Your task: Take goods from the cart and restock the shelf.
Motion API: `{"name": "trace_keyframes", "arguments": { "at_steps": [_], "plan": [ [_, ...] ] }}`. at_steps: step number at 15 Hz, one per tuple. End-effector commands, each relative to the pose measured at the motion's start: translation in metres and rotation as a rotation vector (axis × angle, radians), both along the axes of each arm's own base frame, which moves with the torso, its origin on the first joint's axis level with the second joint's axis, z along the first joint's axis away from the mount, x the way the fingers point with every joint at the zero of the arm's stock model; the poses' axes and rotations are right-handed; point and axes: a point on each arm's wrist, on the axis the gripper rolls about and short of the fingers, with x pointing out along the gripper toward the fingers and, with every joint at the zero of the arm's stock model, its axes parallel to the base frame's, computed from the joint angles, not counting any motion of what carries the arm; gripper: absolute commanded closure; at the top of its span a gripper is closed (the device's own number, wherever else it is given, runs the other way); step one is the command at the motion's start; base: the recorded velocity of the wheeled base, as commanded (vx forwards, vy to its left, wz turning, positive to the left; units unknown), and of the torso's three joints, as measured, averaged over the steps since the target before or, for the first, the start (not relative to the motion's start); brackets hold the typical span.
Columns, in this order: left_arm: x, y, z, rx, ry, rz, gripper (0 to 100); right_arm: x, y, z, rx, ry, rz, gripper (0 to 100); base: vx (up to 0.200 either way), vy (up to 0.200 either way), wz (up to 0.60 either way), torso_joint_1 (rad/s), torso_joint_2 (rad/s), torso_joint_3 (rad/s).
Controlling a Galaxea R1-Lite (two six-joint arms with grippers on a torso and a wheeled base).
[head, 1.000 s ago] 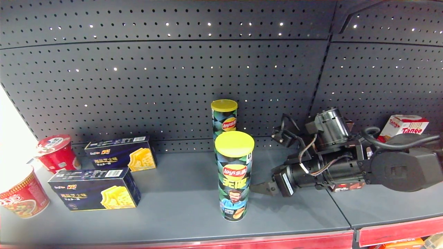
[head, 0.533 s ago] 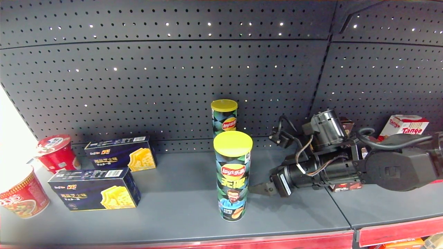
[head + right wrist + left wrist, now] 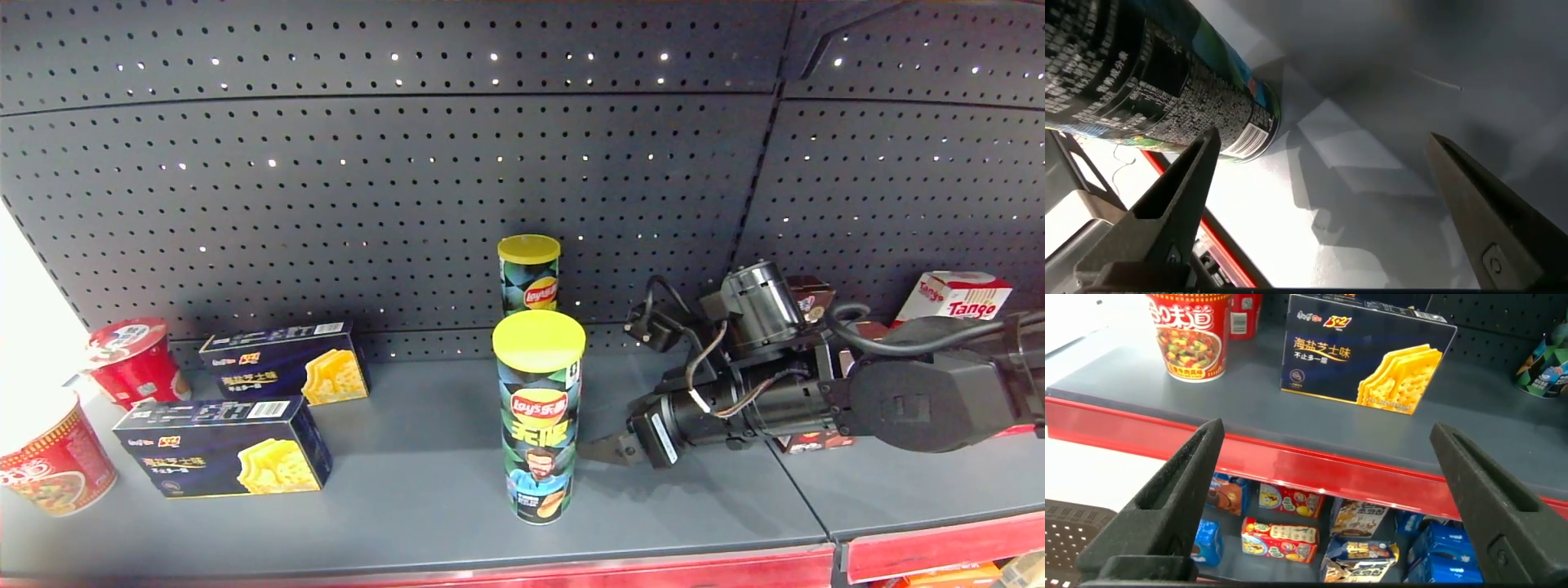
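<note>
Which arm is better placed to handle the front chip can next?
Right, likely: the right gripper is open beside the front chip can; the left gripper is out before the shelf edge, facing the cracker box.

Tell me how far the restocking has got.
Done: the front chips can stands on the shelf, before a second can. In hand: nothing; right gripper open beside it, left gripper open and empty. Left: back away, fetch more goods.

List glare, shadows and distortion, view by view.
Head view: pegboard seams bow, light pinpricks through its holes, left edge washed white. Right wrist view: glare on the shelf beside the chip can, and angular shadows. Left wrist view: left side washed white, lower shelf in shade.
</note>
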Motion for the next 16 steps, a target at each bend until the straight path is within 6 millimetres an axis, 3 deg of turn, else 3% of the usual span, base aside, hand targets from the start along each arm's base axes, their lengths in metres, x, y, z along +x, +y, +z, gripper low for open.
{"name": "trace_keyframes", "arguments": {
  "at_steps": [1,9,16],
  "plan": [
    [0.000,0.000,0.000,0.000,0.001,0.002,0,0.000,0.000,-0.001,-0.001,0.001,0.001,0,0.000,0.000,0.00,0.000,0.00,0.000],
    [0.000,0.000,-0.001,0.004,0.004,0.005,0,0.003,-0.027,0.006,-0.021,-0.039,-0.062,0,0.000,0.000,0.00,0.000,0.00,0.000],
    [0.000,-0.001,0.000,0.050,0.009,-0.047,0,-0.012,-0.040,0.012,-0.018,-0.057,-0.073,0,0.000,0.000,0.00,0.000,0.00,0.000]
  ]
}}
